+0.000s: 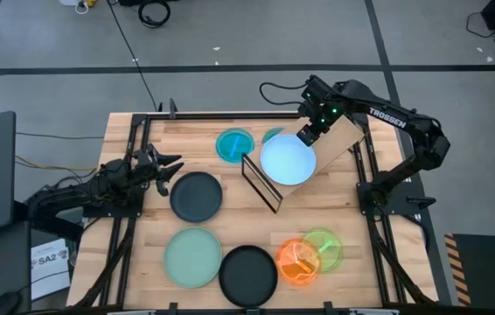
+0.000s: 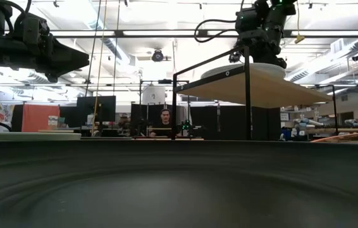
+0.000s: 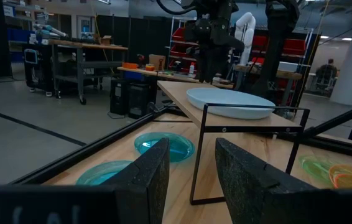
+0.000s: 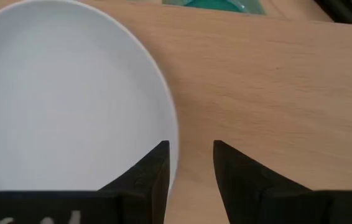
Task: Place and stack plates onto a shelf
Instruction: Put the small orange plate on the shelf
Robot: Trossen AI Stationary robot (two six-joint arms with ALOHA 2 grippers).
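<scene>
A light blue plate (image 1: 288, 160) lies flat on the wooden shelf (image 1: 345, 142), which stands right of the table's middle. My right gripper (image 1: 305, 136) is open and points down over the plate's far rim. In the right wrist view, one of its fingers is over the rim (image 4: 171, 134) and the other over the bare board (image 4: 275, 81). My left gripper (image 1: 170, 172) is open at the table's left, just left of a black plate (image 1: 197, 196), and touches nothing. Flat on the tabletop lie a mint green plate (image 1: 192, 256), a second black plate (image 1: 248, 275), an orange plate (image 1: 296, 262), a lime green plate (image 1: 324, 246) and two teal plates (image 1: 234, 145). My right gripper comes from above at the far rim of the light blue plate (image 4: 171, 134), its open fingers on either side of that rim. I cannot tell whether a finger touches the plate. The plate rests flat on the shelf board.
The shelf's black wire frame (image 1: 261, 182) stands between the two arms. The lime green plate overlaps the orange one near the table's near right. Bare tabletop shows between the black plate and the shelf. A person sits in the room beyond the table (image 2: 164, 120).
</scene>
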